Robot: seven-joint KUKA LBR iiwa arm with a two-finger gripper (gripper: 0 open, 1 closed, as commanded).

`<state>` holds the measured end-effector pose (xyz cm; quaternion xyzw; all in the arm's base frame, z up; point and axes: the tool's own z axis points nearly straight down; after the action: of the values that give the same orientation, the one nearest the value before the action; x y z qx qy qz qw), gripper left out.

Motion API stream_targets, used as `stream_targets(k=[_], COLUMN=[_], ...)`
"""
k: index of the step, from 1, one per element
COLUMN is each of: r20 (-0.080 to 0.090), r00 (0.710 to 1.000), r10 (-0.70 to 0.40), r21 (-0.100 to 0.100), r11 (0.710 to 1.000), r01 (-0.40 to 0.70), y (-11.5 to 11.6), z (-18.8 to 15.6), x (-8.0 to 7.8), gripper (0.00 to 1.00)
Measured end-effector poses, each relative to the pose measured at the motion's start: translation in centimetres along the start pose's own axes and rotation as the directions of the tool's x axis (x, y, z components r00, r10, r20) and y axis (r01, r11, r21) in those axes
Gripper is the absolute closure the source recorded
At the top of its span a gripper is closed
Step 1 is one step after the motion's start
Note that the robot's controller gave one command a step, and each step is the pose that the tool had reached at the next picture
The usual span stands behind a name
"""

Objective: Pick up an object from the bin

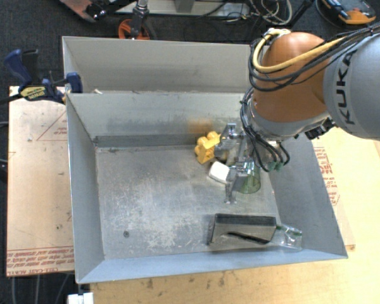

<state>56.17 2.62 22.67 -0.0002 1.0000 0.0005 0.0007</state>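
My gripper [233, 181] hangs low over the right middle of the bin, below the arm's wrist. A small white block [218, 171] lies right against its left side. A translucent green piece [251, 182] sits just to its right, partly hidden by the gripper. A yellow toy-like piece [207, 147] lies a little up and to the left, near the back wall. I see nothing clearly held.
A dark flat rectangular thing [243, 229] lies near the bin's front wall, with a clear plastic piece [291, 236] at its right end. The arm's wrist and cables cover the bin's right back part.
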Motion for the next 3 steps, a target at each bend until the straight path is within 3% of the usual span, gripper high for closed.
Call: stream_targets(k=[1,2,3], r20=[0.003,-0.008,0.001], r00=[0.999,0.992,0.998], r10=[-0.036,-0.125,-0.06], r21=[0.0,-0.002,0.0], r11=[0.999,0.992,0.998], r01=[0.036,0.125,0.06], y=[-3.0,-7.4,-7.8], z=[7.5,7.4,8.0], x=[3.7,8.1,6.7], gripper=[0.0,0.0,0.0])
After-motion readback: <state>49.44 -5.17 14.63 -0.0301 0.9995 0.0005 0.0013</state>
